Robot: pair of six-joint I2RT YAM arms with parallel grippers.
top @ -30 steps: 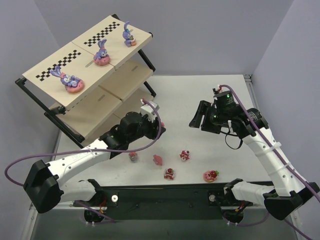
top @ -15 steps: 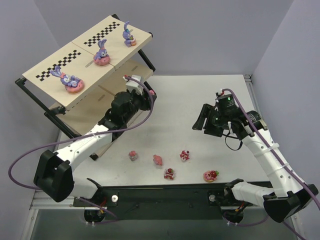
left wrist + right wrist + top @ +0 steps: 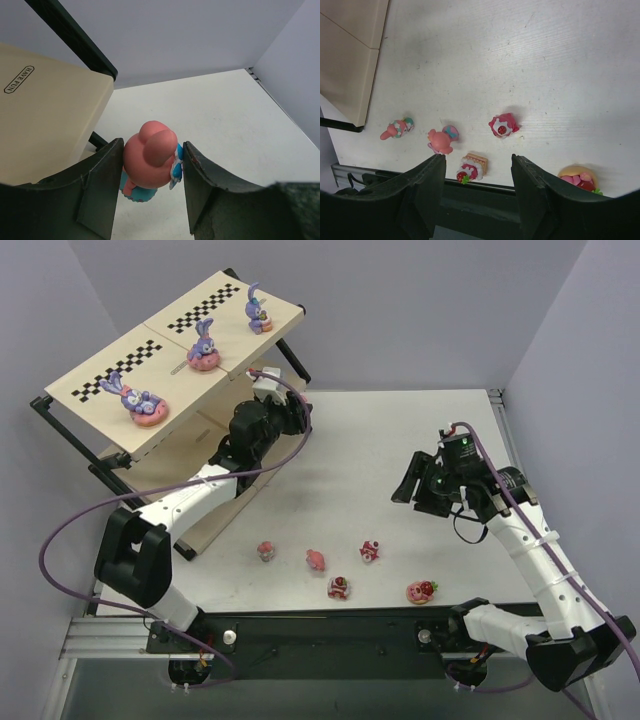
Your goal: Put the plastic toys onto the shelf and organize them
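On the left, we are looking at the slanted shelf (image 3: 185,390) standing at the back-left corner of the table (image 3: 380,440). Three purple bunnies (image 3: 203,347) on pink bases are sitting spaced along its top board, just beside the checker strips (image 3: 120,368).

Our left arm is reaching toward the right end of the shelf, at about the height of the middle board. In the wrist view our left gripper (image 3: 152,146) is clamping a pink figurine (image 3: 150,162) with blue trim, both fingers pressing its sides. The figurine is hanging over the white table, near the corner of a beige shelf board (image 3: 45,125). We cannot tell whether it is touching anything below.

Five loose toys (image 3: 339,587) are lying in a rough row near the front edge of the table, well apart from the shelf. They are a pink and green figure (image 3: 397,128), a pink figure with a blue bow (image 3: 442,139), a strawberry cake slice (image 3: 471,169), a red strawberry-topped figure (image 3: 502,125) and a pink donut piece (image 3: 577,177) half hidden behind a finger.

On the right, our right gripper (image 3: 476,159) is hovering above these toys with its jaws standing apart and nothing between them.
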